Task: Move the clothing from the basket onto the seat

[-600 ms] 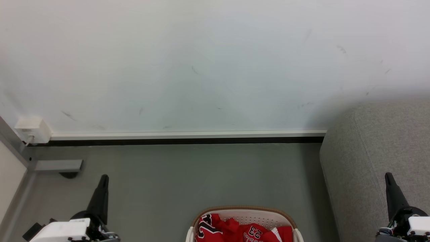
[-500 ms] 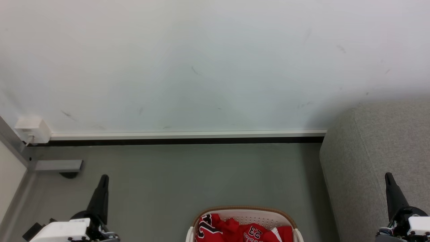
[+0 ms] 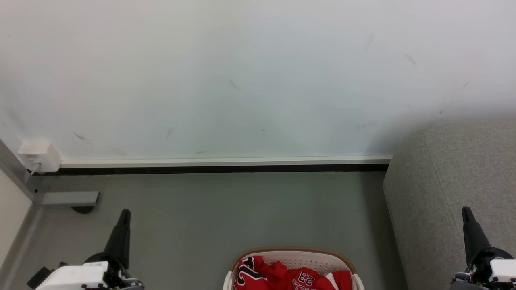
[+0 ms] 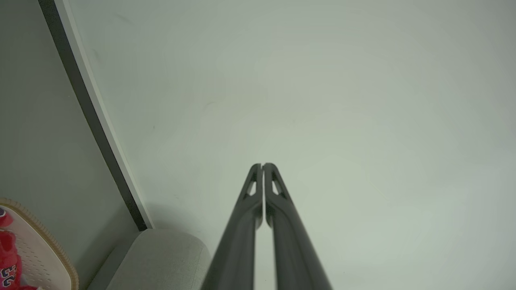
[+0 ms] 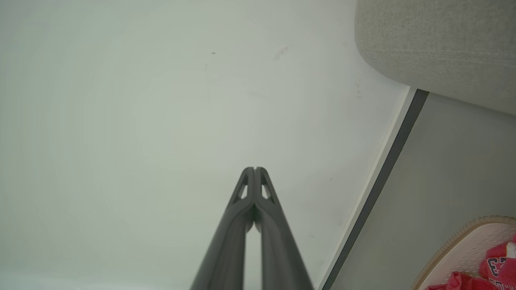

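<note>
Red clothing (image 3: 294, 276) with white "23" lettering lies crumpled inside the cream basket (image 3: 294, 251), which sits on the floor at the bottom middle of the head view. The grey seat (image 3: 455, 177) rises at the right, beside the basket. My left gripper (image 3: 125, 212) stands shut at the lower left, well apart from the basket, with nothing in it. Over the seat's front, my right gripper (image 3: 466, 210) is shut and empty too. In the left wrist view the gripper (image 4: 262, 165) has its tips together; basket (image 4: 48, 249), clothing (image 4: 10, 262) and seat (image 4: 161, 257) show. The right wrist view shows its gripper (image 5: 254, 168) likewise, basket (image 5: 459, 245), clothing (image 5: 496, 262), seat (image 5: 435, 52).
A pale wall (image 3: 242, 80) with a white and black skirting (image 3: 225, 165) runs across behind. A white socket box (image 3: 38, 155) sits on the wall at far left, above a grey bracket (image 3: 70, 198). Grey floor (image 3: 242, 209) lies between my grippers.
</note>
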`<state>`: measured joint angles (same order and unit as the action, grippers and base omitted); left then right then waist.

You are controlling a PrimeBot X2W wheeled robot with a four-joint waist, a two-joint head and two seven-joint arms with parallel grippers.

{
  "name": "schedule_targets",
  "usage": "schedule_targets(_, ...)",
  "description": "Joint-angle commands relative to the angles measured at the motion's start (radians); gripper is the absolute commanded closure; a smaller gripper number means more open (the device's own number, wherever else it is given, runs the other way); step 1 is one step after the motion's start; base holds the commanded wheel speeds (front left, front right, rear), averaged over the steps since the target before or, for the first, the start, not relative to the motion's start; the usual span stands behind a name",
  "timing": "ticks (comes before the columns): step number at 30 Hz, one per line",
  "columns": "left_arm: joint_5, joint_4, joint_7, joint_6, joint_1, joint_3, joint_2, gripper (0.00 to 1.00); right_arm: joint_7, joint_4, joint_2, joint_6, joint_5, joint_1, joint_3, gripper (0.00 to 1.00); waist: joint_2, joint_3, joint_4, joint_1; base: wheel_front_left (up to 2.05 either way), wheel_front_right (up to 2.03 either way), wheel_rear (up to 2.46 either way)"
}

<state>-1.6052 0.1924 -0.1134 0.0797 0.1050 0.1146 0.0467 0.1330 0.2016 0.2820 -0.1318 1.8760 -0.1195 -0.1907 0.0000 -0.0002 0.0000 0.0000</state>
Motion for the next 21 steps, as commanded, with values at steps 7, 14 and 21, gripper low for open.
schedule_targets(7,-0.014,-0.003,-0.003,0.001,0.005,0.002,0.007,1.00,0.002,-0.002,0.005,0.002,0.005,0.002,0.000,1.00,0.0000,0.000,0.000,0.0000,0.00,0.00,0.00)
schedule_targets(14,-0.014,-0.003,-0.003,0.001,0.005,0.002,0.007,1.00,0.002,-0.002,0.005,0.002,0.005,0.002,0.000,1.00,0.0000,0.000,0.000,0.0000,0.00,0.00,0.00)
schedule_targets(21,-0.014,-0.003,-0.003,0.001,0.005,0.002,0.007,1.00,0.002,-0.002,0.005,0.002,0.005,0.002,0.000,1.00,0.0000,0.000,0.000,0.0000,0.00,0.00,0.00)
